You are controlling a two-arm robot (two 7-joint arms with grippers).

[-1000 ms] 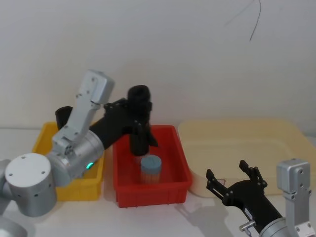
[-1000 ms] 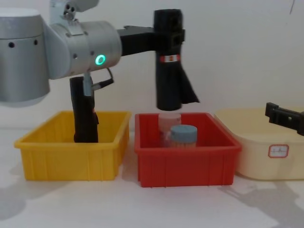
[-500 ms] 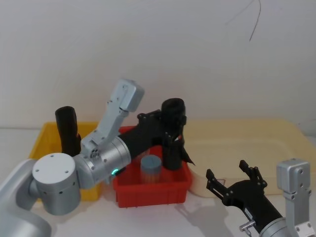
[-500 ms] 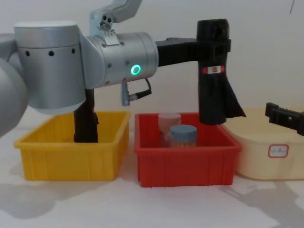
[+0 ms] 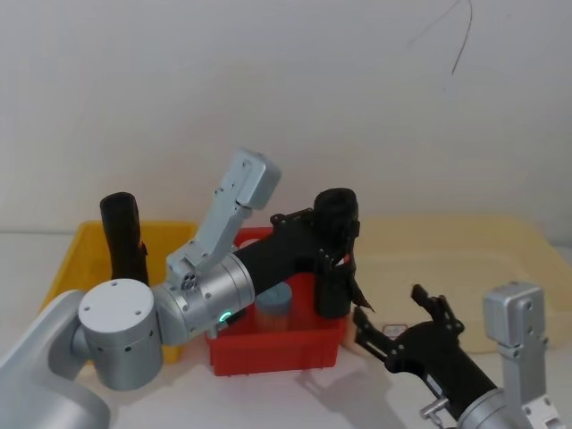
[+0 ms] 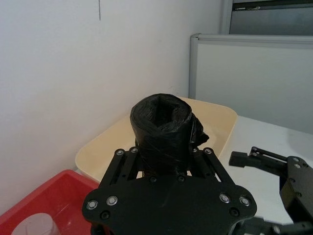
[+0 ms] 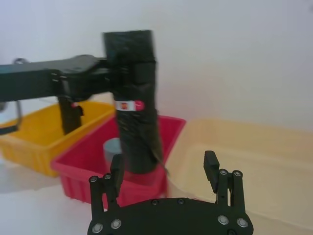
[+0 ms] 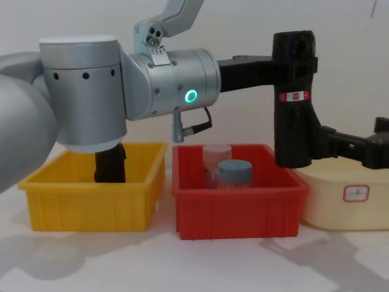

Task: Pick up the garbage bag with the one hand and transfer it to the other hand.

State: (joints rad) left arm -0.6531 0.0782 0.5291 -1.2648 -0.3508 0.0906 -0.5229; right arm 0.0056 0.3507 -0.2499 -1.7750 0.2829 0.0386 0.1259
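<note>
Above the right-hand side of the red bin (image 8: pixel 237 207), the left gripper (image 8: pixel 293 61) is clamping its fingers around the upper part of the garbage bag (image 8: pixel 295 115), which is hanging upright clear of the bin, its red-and-white label band facing forward and its loose black flap trailing toward the cream tray (image 8: pixel 346 194). At lower right, the right gripper (image 5: pixel 393 313) is reaching in with its fingers standing wide apart, one fingertip lying just beside the bag's lower part; whether it is touching cannot be told. Inside the red bin a blue-capped jar (image 8: pixel 234 173) is standing, and a second black roll (image 5: pixel 121 237) is standing in the yellow bin (image 8: pixel 91 207) on the counter (image 8: pixel 182 261)
</note>
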